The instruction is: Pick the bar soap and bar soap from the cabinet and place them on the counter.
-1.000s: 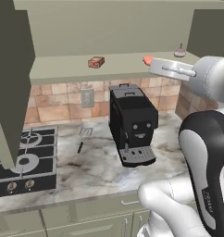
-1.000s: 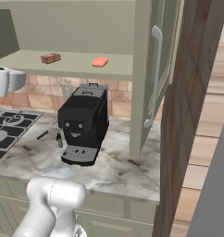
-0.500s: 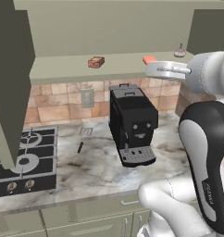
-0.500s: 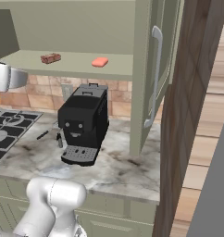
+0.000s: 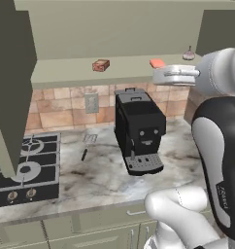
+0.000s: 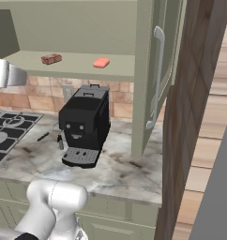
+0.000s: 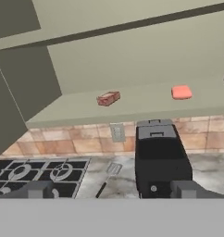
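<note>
Two bar soaps lie on the open cabinet's shelf (image 5: 66,75): the boxy orange-brown one (image 5: 101,64) (image 6: 51,58) (image 7: 108,98) to the left and the rounded coral-red one (image 5: 157,62) (image 6: 101,63) (image 7: 181,92) to the right. My gripper (image 5: 163,76) (image 7: 113,192) hovers open and empty in front of the shelf edge, just below and right of the coral-red soap and well short of both bars. Its fingertips (image 7: 40,190) stand wide apart. Below lies the marbled counter (image 5: 100,170) (image 6: 120,168).
A black coffee machine (image 5: 139,126) (image 6: 85,124) stands on the counter under the shelf. The gas hob (image 5: 27,165) lies to the left. Cabinet doors hang open at the left (image 5: 10,87) and right (image 6: 157,70). A small pale knob-topped item (image 5: 188,55) sits at the shelf's right end.
My hand has drifted slightly left and down in front of the shelf while the forearm behind it has risen. Both soaps have stayed in place.
</note>
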Motion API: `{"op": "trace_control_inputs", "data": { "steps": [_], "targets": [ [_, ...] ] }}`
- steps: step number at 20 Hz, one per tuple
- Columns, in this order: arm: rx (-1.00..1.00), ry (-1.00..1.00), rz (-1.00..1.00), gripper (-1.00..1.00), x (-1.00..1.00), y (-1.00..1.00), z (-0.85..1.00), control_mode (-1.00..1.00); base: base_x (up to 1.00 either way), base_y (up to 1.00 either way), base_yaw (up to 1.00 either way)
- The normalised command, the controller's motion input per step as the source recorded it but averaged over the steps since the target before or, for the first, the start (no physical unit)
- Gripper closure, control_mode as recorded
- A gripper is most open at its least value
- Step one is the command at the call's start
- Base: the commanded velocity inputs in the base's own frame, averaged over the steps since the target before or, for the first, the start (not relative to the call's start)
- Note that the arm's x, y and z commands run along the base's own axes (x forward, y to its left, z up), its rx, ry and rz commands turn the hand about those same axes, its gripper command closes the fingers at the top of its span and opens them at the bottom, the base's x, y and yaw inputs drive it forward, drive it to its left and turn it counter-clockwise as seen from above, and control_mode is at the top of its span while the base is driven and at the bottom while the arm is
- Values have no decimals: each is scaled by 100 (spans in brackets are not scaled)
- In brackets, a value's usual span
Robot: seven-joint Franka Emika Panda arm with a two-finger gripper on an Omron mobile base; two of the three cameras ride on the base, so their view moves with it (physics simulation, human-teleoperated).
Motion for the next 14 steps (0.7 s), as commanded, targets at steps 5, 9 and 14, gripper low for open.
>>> {"op": "trace_control_inputs", "data": {
  "steps": [5, 9, 14],
  "targets": [
    [0, -16, 5, -100, 0, 2, -39, -100, 0, 0, 0],
    [-1, -7, 2, -100, 2, 0, -16, -100, 0, 0, 0],
    [-1, 0, 0, -100, 14, 0, 0, -100, 0, 0, 0]
  ]
}}
